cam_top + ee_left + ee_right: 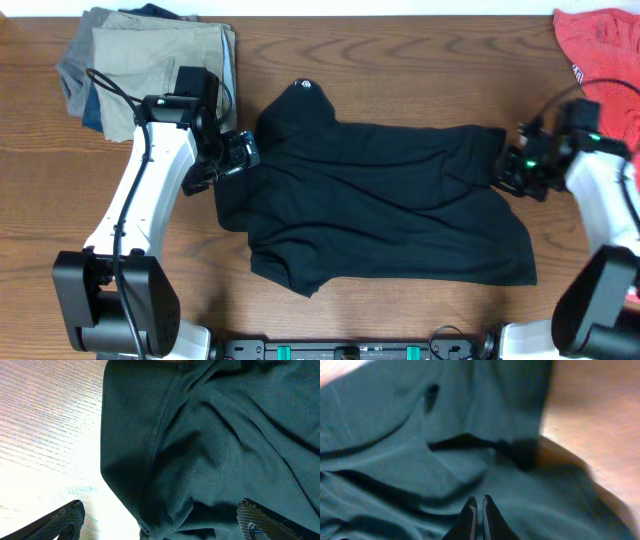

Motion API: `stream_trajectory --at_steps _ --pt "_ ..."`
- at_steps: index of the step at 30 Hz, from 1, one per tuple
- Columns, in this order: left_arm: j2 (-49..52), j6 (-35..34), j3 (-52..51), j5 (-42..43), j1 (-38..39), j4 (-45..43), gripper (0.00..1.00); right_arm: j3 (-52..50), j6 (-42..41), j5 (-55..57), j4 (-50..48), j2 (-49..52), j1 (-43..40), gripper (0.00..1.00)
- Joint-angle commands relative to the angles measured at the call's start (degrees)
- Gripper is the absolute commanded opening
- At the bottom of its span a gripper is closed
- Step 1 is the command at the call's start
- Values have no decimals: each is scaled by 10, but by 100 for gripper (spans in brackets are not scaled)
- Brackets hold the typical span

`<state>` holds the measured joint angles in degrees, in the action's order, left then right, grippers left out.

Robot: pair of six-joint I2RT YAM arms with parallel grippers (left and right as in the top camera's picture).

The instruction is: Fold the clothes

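Note:
The black garment (pixel 380 200) lies spread and wrinkled across the middle of the table, with its small white round logo (pixel 303 85) at the far left corner. My left gripper (pixel 232 155) is at the garment's left edge. In the left wrist view it (pixel 160 522) is wide open, with a folded hem of the black cloth (pixel 200 445) between the fingers. My right gripper (pixel 515 165) is at the garment's right edge. In the right wrist view its fingers (pixel 477 502) are shut together just over the wrinkled cloth (pixel 420 460), with no cloth seen between them.
A stack of folded tan, grey and blue trousers (pixel 150 60) sits at the far left, close behind my left arm. A red-coral shirt (pixel 600 50) lies at the far right corner. Bare wooden table (pixel 440 60) shows beyond the garment.

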<state>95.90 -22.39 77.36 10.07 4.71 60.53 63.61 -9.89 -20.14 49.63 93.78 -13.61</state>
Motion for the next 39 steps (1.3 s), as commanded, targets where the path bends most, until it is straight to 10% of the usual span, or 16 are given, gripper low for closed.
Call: stream_trajectory --at_steps 1,39 --pt "3 8 -16 -7 -1 0 98 7 -28 28 -23 31 36 4" --pt "4 8 -50 -7 -1 -47 98 112 -46 148 -108 196 -86 1"
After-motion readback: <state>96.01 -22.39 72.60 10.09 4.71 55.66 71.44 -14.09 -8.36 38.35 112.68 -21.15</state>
